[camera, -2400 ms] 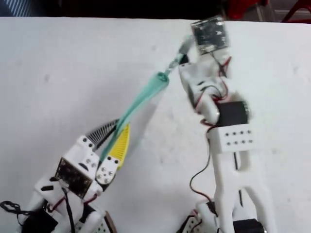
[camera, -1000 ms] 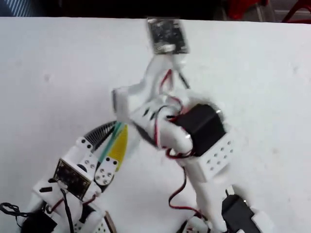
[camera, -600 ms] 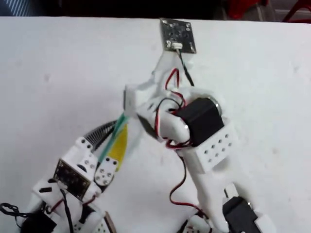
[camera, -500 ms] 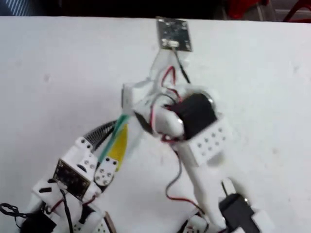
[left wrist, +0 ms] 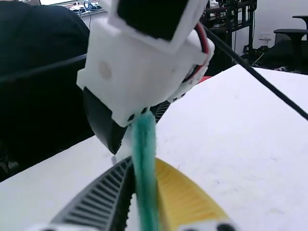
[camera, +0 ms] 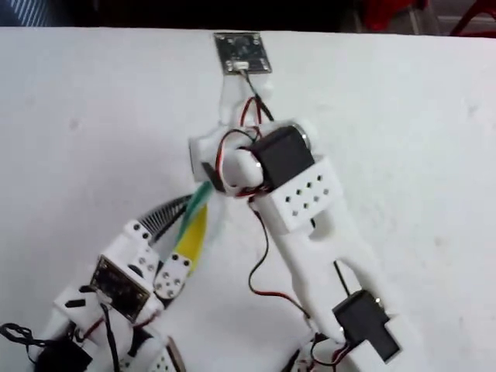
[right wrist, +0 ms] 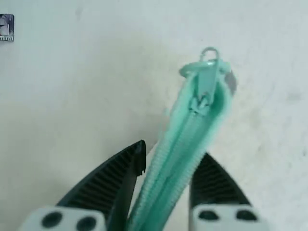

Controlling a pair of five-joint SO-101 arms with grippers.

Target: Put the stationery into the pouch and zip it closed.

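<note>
1. Pouch [camera: 198, 200]: teal, seen edge-on and held off the table [camera: 403, 116]. It runs from the left gripper [camera: 192, 209] toward 1 o'clock, up to the right gripper [camera: 208, 180].
2. Left gripper: sits at about 7 o'clock of the table in the high view. The ribbed black finger [camera: 167, 213] and the yellow finger [camera: 192, 240] are closed narrow on the pouch's near end.
3. Right gripper: just 9 o'clock of the table's centre. Its black fingers [right wrist: 120, 183] bracket the zip line closely but don't clamp the pouch. The zipper pull [right wrist: 208, 65] sticks out free past the fingertips.
4. Zip teeth between the fingertips and the pull look meshed.
5. Handling, judged: light, limp fabric. It probably buckles with its ends close together and goes taut only under tension. The teeth line is the stiffest ridge. The pull tab is small and smooth, so it is likely to slip.
6. Hold points, judged: anchor one gripper on the fabric at the zip's end. Take the pull tab with the other and tug along the zip line, not across it.
</note>
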